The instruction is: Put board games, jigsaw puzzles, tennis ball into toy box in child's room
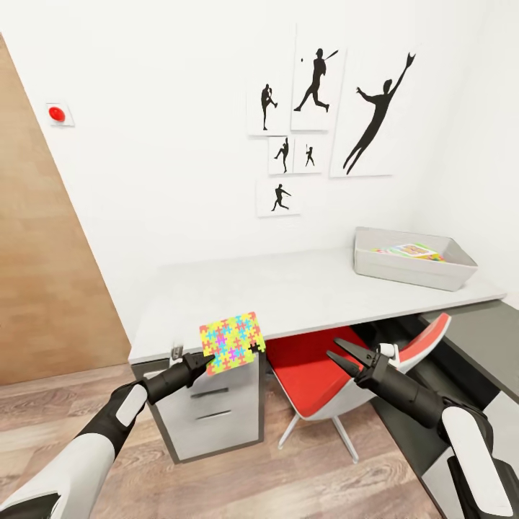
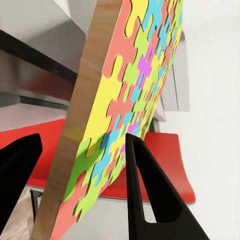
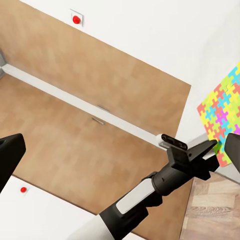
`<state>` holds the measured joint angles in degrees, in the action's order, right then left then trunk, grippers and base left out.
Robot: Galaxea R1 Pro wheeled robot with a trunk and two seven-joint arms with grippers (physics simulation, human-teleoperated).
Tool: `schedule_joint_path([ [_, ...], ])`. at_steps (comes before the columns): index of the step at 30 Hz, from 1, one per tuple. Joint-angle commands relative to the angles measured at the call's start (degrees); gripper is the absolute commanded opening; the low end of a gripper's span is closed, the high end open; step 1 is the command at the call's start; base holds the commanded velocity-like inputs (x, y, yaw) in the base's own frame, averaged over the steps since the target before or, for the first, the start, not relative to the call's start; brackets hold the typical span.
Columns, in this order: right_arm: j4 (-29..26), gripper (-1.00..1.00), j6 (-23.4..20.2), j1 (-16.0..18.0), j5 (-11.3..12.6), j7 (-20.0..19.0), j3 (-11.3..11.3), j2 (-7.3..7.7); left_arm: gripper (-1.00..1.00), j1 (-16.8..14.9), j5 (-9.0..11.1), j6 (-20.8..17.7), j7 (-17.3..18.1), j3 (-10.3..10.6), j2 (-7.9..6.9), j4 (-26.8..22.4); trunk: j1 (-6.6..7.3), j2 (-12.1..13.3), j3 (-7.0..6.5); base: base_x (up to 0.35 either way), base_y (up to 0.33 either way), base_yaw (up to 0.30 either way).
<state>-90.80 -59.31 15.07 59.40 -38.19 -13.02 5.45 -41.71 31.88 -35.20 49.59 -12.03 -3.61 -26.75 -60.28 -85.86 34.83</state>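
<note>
The left gripper (image 1: 205, 358) pinches a jigsaw puzzle (image 1: 232, 342) by its edge, upright over the table's (image 1: 288, 288) near left corner; the right gripper (image 1: 344, 358) hangs spread and empty. This is the carrying step: next, I judge, the puzzle must travel toward two o'clock and drop into the toy box (image 1: 412, 258), which already holds something colourful.

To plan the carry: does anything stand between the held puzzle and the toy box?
Nothing visible does. The left gripper holds the jigsaw puzzle at the table's front edge; bare desk top leads to the toy box at the far right.

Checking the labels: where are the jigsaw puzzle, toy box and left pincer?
jigsaw puzzle (image 1: 232, 341), head view, middle of its patterned face.
toy box (image 1: 404, 272), head view, front wall.
left pincer (image 1: 209, 358), head view, between its fingertips.
</note>
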Motion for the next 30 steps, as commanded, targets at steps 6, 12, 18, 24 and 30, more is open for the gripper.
schedule_joint_path([
  [6,0.00,1.00,-0.28,0.05,-0.25,-0.31,-0.07,-0.01,-1.00,-0.04,0.11,-0.31,0.07,-0.10,0.01,0.03,0.01,-0.03,0.05,-0.107,0.000,0.000],
  [12,0.00,1.00,-0.28,0.05,-0.25,-0.31,-0.07,-0.01,-1.00,-0.04,0.11,-0.30,0.10,-0.10,0.01,-0.04,0.01,-0.03,0.05,-0.020,0.000,0.000],
  [18,0.00,1.00,-0.28,0.05,-0.25,-0.31,-0.07,-0.01,-1.00,-0.04,0.11,-0.30,0.15,-0.10,0.01,-0.06,0.01,-0.03,0.05,-0.002,0.000,0.000],
  [24,0.00,1.00,-0.28,0.05,-0.25,-0.31,-0.07,-0.01,-1.00,-0.04,0.11,-0.30,0.28,-0.10,-0.01,-0.09,0.01,-0.03,0.05,0.000,0.000,0.000],
  [30,0.00,1.00,-0.28,0.05,-0.25,-0.31,-0.07,-0.01,-1.00,-0.04,0.11,-0.31,0.32,-0.10,-0.07,-0.16,0.01,-0.03,0.05,0.000,0.000,0.000],
])
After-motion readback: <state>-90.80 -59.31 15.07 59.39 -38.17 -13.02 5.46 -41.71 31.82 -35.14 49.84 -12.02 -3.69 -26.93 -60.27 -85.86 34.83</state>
